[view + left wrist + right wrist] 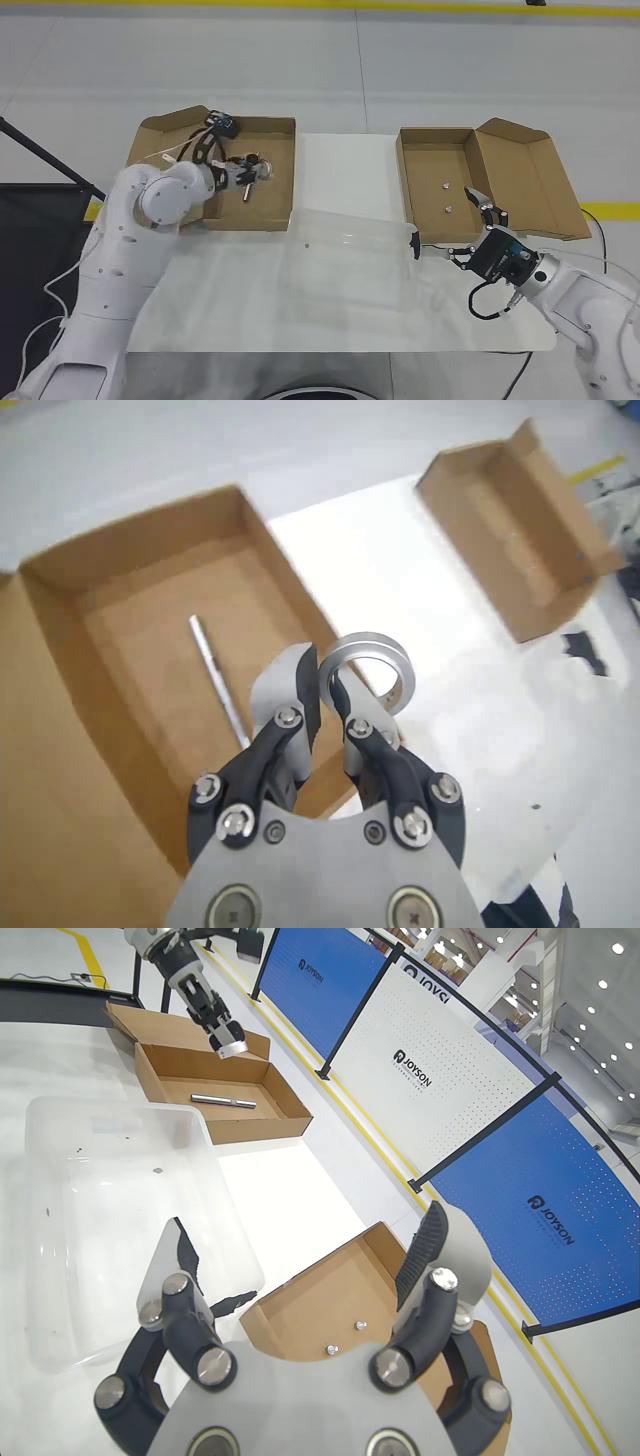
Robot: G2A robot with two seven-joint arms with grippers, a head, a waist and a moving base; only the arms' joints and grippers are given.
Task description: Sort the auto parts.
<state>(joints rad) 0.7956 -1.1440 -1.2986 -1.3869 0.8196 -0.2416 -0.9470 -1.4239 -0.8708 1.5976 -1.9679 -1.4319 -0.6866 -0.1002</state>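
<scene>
From above, the white worktop (250, 300) carries three containers: a left box (275, 135) of cardboard at 10 o'clock, a right box (435, 131) at 2 o'clock, and a clear bin (340, 225) lying between them at the centre. Two small bolts (444, 184) sit apart on the floor of the right box. The left gripper (255, 170) hangs over the left box, and the right gripper (468, 225) is at 4 o'clock, just by the right box's near corner.

From the left wrist, the left gripper is clamped on the wall of a silver ring (406, 680), one finger inside the hole and one outside. The ring is held in the air above the left box's floor, touching nothing below. On the box floor lies a slim metal rod (217, 680).

From the right wrist, the right gripper's jaws stand wide apart with nothing between them, above the corner of the right box where the two bolts lie. In the clear bin I can make out only a few tiny specks, too small to name.

My reading is that the sorting is nearly done. The rod and bolts are already boxed, the bin looks emptied, and what remains is releasing the ring into the left box.
</scene>
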